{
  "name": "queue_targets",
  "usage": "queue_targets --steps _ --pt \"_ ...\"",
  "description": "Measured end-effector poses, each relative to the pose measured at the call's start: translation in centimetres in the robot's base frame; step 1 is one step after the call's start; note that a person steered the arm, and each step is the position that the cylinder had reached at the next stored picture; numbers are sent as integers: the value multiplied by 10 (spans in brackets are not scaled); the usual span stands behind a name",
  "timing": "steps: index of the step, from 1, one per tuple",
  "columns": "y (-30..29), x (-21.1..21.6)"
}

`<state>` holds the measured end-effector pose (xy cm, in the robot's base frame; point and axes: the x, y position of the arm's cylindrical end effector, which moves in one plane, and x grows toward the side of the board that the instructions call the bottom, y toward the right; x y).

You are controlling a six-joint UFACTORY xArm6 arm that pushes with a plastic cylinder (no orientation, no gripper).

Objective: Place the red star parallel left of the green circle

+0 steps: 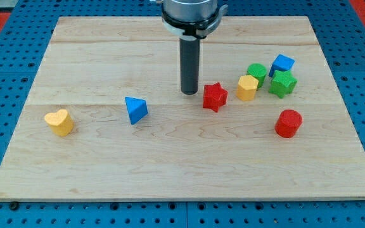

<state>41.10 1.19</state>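
Two red (215, 96), two yellow, two green, two blue blocks.

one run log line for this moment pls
my tip: just left of red star block | green circle block: behind yellow hexagon block | star not yet placed

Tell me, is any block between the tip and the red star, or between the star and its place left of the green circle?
Nothing separates my tip from the red star. And the yellow block sits in front of the green circle, not blocking that place.
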Motion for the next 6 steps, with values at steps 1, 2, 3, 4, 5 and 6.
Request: queue_targets --steps 1,2,3,4,5,6 --pt "-24 23" --pt "4 64" --pt "43 24" --pt "61 -15" --pt "91 31" --pt "104 111"
